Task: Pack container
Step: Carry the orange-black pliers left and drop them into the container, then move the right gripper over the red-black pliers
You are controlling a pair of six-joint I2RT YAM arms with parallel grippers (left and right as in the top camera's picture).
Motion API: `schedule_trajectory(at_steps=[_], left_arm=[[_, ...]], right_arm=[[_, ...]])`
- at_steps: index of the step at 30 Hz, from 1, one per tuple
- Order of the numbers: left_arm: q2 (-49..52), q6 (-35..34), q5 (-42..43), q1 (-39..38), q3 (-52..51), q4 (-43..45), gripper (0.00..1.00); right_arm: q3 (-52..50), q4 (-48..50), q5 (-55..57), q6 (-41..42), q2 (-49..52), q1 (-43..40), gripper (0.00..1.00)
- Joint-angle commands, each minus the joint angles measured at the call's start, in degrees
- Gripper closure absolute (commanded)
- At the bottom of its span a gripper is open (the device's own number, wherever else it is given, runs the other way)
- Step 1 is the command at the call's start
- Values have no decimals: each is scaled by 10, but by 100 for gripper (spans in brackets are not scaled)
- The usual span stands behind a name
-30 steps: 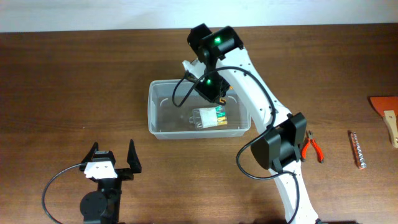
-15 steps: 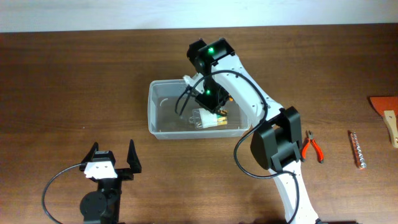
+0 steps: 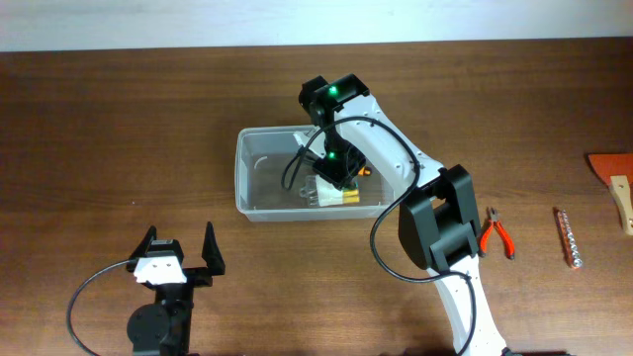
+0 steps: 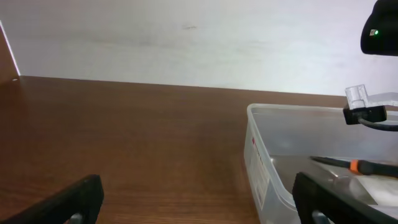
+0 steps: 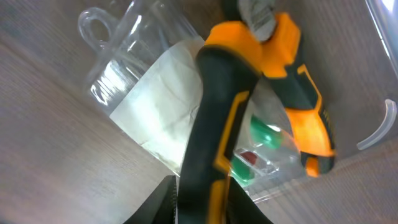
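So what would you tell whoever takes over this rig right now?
Grippers: the left tool is open and empty, apart from the container. The right tool is down inside the container, apparently shut on an orange-and-black handled item just above a blister pack.
Done: the blister pack lies in the container.
Left: release the handled item, then pack the red pliers, bit strip and orange scraper from the table.
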Motion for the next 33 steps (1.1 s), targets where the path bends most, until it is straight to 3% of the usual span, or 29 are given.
schedule_trajectory(at_steps=[1,4,7,9,10,15,22,26,33], left_arm=[[-3,-2,-2,-2,-2,-3,1],[-3,-2,-2,-2,-2,-3,1],[-3,-2,-2,-2,-2,-3,1],[-3,-2,-2,-2,-2,-3,1],[-3,-2,-2,-2,-2,-3,1],[-3,-1,-2,-2,-2,-3,1],[-3,-2,-2,-2,-2,-3,1],[-3,-2,-2,-2,-2,-3,1],[-3,-2,-2,-2,-2,-3,1]], right_arm=[[-3,-1,-3,-1,-20,2,75],[13,-17,-3,-1,-20,2,72],[58,-55,14,6,-20,-1,51],[106,-86,21,9,-21,-6,4],[130,-97,21,16,-23,-11,1],[213,-120,24,40,-57,-50,1],[197,-120,83,116,-188,-146,1],[127,-120,63,129,-289,-210,1],[-83,-117,57,162,-445,-317,1]])
